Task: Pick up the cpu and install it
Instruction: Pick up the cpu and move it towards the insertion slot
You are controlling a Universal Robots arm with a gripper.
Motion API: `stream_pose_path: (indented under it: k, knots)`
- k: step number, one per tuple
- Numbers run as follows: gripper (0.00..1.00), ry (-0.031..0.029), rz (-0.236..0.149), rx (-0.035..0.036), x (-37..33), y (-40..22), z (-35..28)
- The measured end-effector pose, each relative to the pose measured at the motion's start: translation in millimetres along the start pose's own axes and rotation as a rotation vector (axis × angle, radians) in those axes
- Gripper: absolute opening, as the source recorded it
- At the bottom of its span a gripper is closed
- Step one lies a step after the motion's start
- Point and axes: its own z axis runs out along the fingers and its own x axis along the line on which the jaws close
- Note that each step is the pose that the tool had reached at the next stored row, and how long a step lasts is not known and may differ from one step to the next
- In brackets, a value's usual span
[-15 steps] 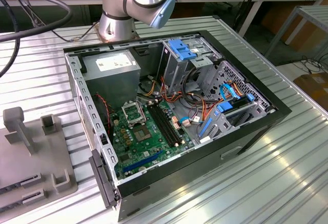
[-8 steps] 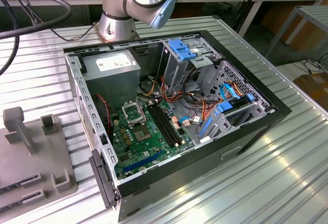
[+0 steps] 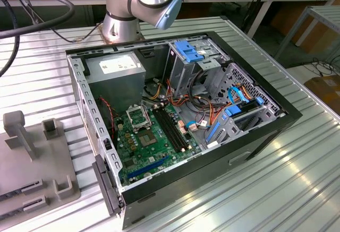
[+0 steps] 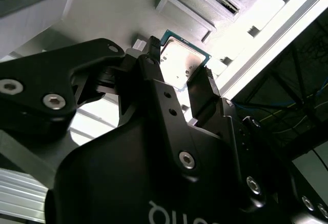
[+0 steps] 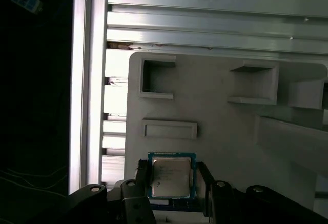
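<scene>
End effector (image 5: 171,183): fingers straddling the cpu (image 5: 171,177), part open, clamped on its edges.
Grip advice: hold evenly on opposite edges, keep chip level.

Silvery-grey square metal cpu (image 5: 171,177) with its narrow green rim, the face pale between the matte black gripper fingers (image 4: 151,75) in the second wrist view. Beneath it, a flat light-grey plastic holder tray (image 5: 220,126), plain, no pattern. Ribbed silver aluminium table (image 3: 297,184), long parallel stripes. Over in the exterior view: black steel computer case (image 3: 265,136), green circuit motherboard (image 3: 154,147) speckled with small dark parts, bright blue plastic drive clips (image 3: 189,50), orange and red wire bundles (image 3: 204,107), a grey boxy power supply (image 3: 117,75) with a white label.
</scene>
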Motion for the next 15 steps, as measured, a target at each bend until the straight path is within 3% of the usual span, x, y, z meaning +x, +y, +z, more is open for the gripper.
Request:
stream_pose_path:
  k: [15]
  knots:
    - [0.47,0.0000,0.000,0.0000,0.0,-0.1,-4.1]
